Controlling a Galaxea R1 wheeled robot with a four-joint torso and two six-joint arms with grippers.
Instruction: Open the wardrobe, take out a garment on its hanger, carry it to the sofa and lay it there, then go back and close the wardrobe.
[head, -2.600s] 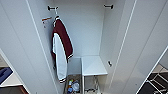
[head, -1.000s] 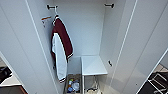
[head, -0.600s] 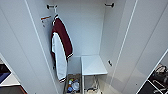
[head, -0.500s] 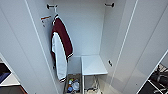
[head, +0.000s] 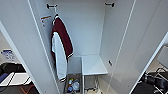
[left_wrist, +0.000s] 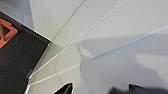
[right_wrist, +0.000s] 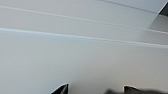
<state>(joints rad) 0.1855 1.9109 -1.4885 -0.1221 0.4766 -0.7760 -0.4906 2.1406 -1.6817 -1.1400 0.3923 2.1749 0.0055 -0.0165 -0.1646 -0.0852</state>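
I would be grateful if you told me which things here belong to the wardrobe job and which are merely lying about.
Belonging to the job:
- the wardrobe, doors open
- the maroon and white jacket, hanging inside on the left

Merely there:
- the white shelf, lower right
- the bin of bottles on the wardrobe floor

Maroon jacket (head: 63, 35) with white trim hung at 10 o'clock. White shelf (head: 93, 65) lay near centre. Open box (head: 72, 85) of small mixed items sat at 6 o'clock, beside the shelf. Orange stand legs (left_wrist: 6, 31) at 9 o'clock in left wrist view.
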